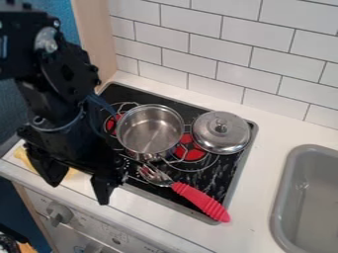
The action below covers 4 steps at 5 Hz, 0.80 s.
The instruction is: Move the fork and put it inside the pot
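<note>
- Red-handled fork (201, 200) lies on the black stovetop (148, 194), outside the pot, its tines pointing toward it and its handle slanting to the front right corner.
- Steel pot (150, 131), upright and uncovered, sits just behind the tines.
- Shiny lid (221, 132) rests right of the pot, knob up.
- Black gripper (78, 181) hangs left of the fork, fingers spread, grasping nothing.
- Yellow item (23, 158) lies behind the gripper, partly hidden.
- Grey sink (282, 197) is at far right.

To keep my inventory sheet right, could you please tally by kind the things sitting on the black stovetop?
Metal pot: 1
Metal lid: 1
Red-handled fork: 1
Total: 3
</note>
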Tool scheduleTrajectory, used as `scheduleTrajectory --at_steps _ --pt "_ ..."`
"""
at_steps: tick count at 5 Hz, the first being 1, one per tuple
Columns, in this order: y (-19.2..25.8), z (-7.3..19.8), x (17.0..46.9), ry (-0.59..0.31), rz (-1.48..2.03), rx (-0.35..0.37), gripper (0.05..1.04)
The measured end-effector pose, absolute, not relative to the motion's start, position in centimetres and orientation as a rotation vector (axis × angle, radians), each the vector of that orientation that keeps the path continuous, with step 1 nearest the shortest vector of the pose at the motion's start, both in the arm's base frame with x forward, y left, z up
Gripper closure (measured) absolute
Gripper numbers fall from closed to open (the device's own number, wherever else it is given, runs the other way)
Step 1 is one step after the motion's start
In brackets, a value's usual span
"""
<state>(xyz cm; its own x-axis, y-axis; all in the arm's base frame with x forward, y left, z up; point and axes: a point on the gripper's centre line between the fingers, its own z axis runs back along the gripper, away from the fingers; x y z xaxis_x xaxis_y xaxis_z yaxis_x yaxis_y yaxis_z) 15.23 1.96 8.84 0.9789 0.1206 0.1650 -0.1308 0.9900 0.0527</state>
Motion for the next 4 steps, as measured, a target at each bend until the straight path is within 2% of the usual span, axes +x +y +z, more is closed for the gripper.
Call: scheduleTrajectory --at_steps 1,2,3,4 --pt "1.9 8.6 15.1 -0.158 0.153 0.063 0.083" --pt "-0.6 7.4 16.8 -0.216 0.377 0.056 0.083" --pt "-2.0 6.4 18.2 -0.244 0.536 -0.009 0.084" --pt "-3.4 5.9 20.0 -0.289 0.788 -0.021 0.083"
